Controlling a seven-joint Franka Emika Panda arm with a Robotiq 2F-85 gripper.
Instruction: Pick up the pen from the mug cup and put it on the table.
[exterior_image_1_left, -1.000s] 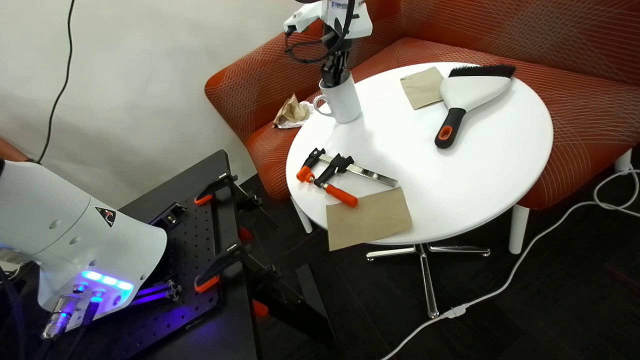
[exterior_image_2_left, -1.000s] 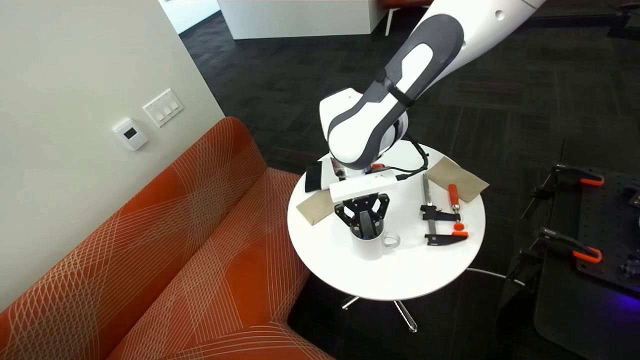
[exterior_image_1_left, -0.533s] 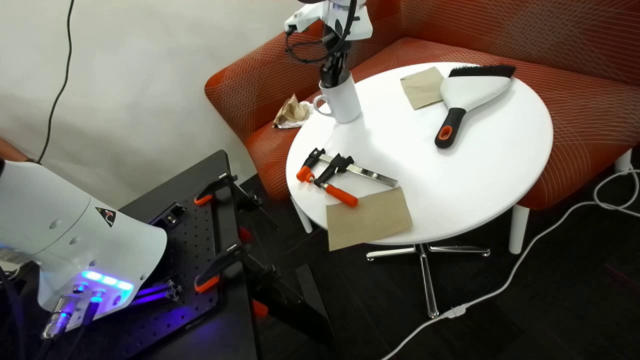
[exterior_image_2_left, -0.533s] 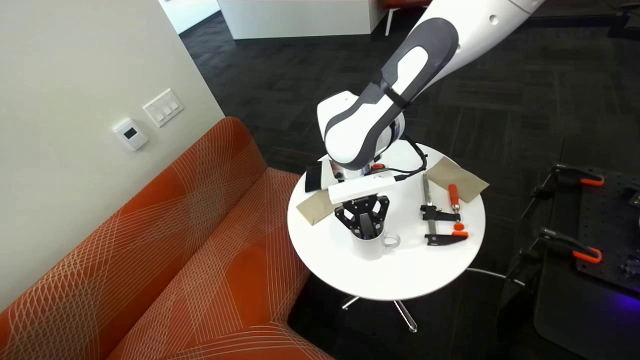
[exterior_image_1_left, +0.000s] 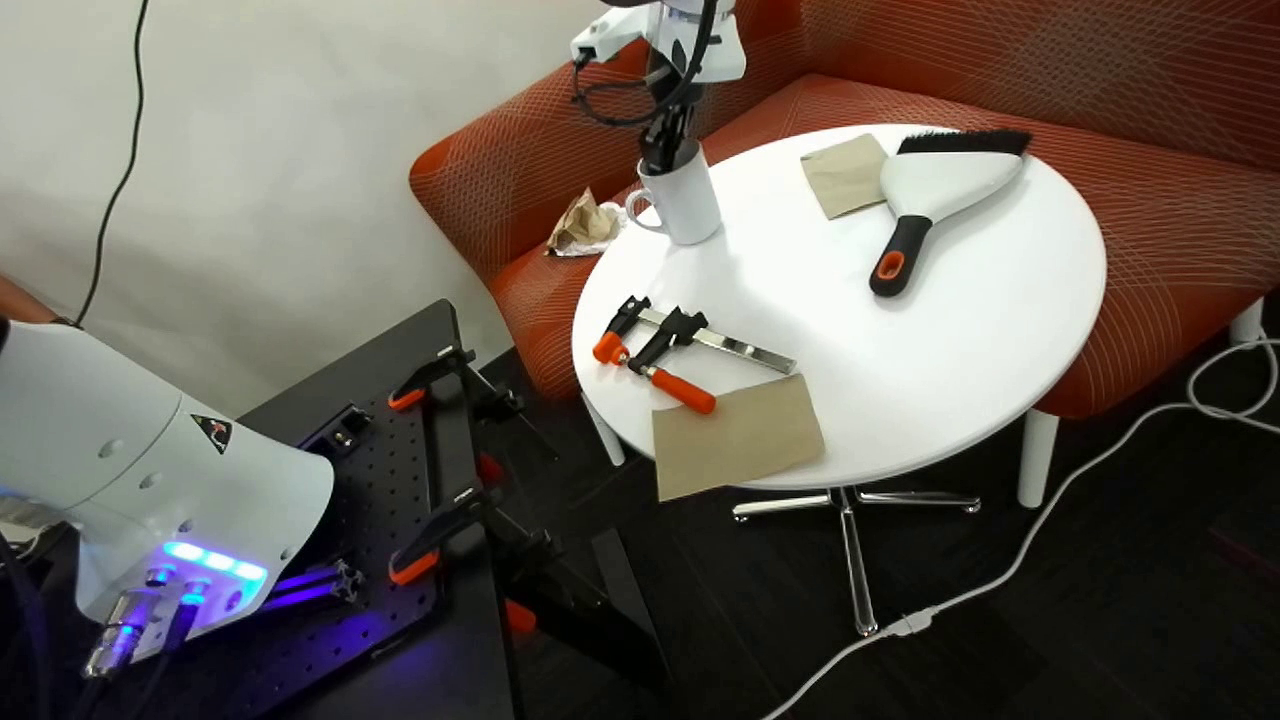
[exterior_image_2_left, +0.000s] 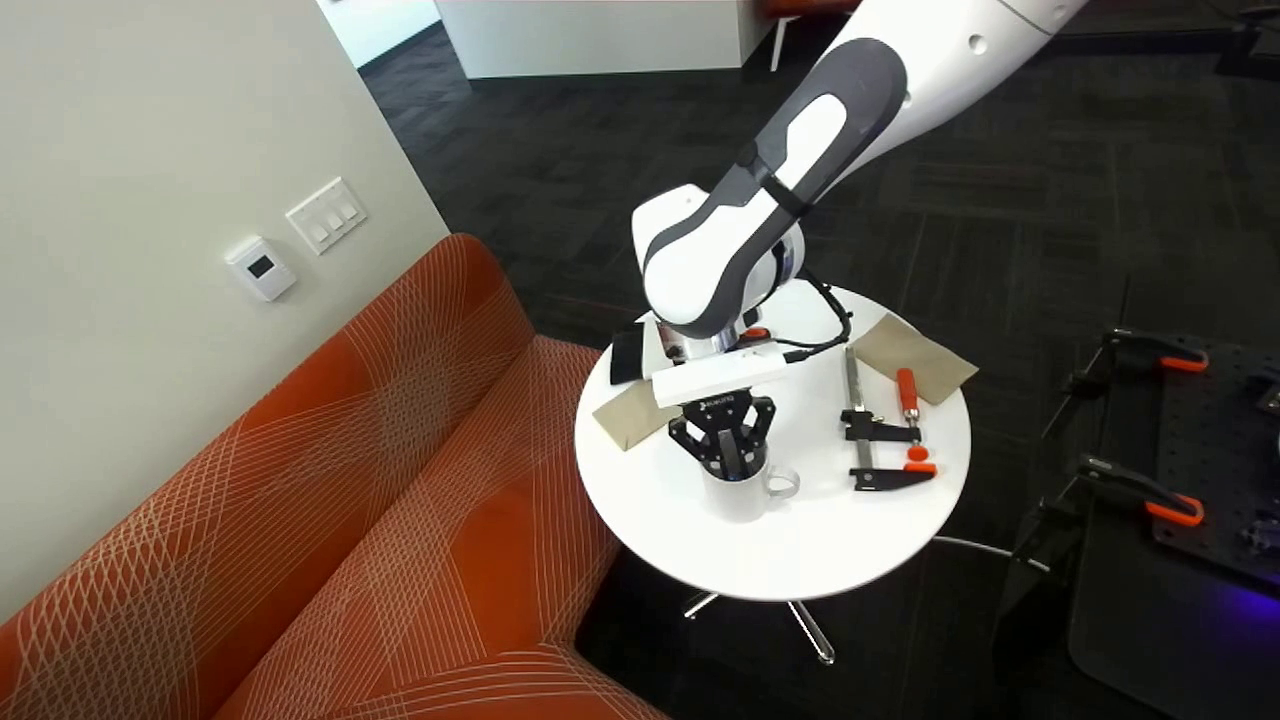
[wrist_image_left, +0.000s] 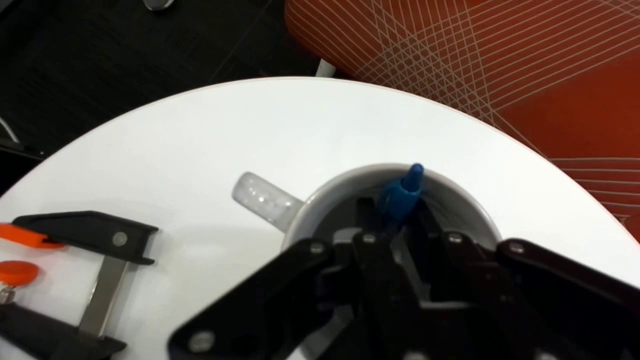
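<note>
The white mug (exterior_image_1_left: 690, 205) stands upright on the round white table (exterior_image_1_left: 960, 350); it shows in both exterior views, also here (exterior_image_2_left: 735, 500). In the wrist view, a blue pen (wrist_image_left: 400, 197) stands slanted inside the mug (wrist_image_left: 482, 212), its top near the far rim. My gripper (wrist_image_left: 392, 215) points down with its fingertips inside the mug. The fingers lie close on both sides of the pen and are still closing on it. The pen's lower part is hidden by the fingers. In both exterior views the pen is hidden behind the gripper (exterior_image_1_left: 660, 165) and mug wall.
A bar clamp (exterior_image_1_left: 690, 345) with orange handle lies near the mug's handle side, beside a brown paper sheet (exterior_image_1_left: 740, 440). A dustpan with brush (exterior_image_1_left: 930, 190) lies on another brown sheet (exterior_image_1_left: 840, 175). A red sofa (exterior_image_2_left: 400, 520) borders the table. Crumpled paper (exterior_image_1_left: 585, 222) lies on the sofa.
The arm's upper links have shifted slightly in an exterior view, and the gripper has tilted a little. The fingers look a bit closer together. The mug has stayed nearly in place.
</note>
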